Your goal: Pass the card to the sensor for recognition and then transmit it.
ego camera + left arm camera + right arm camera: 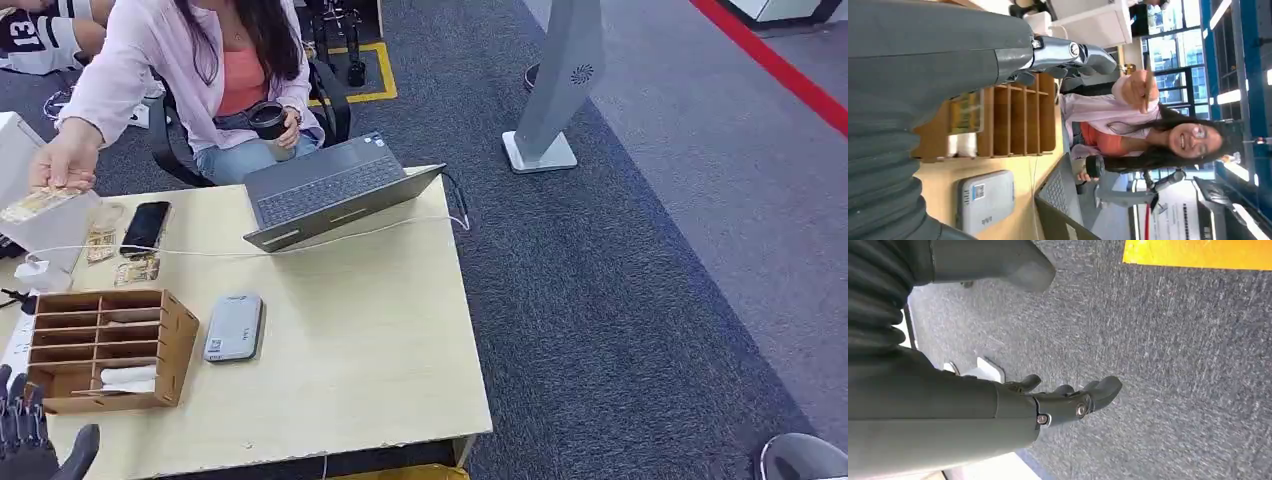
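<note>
1. Card (38, 203) sits in the person's hand (62, 160), held up past the far left end of the table (360, 340).
2. Our left hand (28, 440) is at the near left corner, fingers apart, holding nothing.
3. Our right hand (1068, 400) hangs over the grey carpet (1173, 365), fingers loosely apart, holding nothing.
4. We see a wooden box (105, 350) with slots between our left hand and the card.
5. Next to the box lies the grey sensor (233, 327).
6. Farther back are a laptop (335, 190), a black phone (146, 227) and a white cable (230, 250).
</note>
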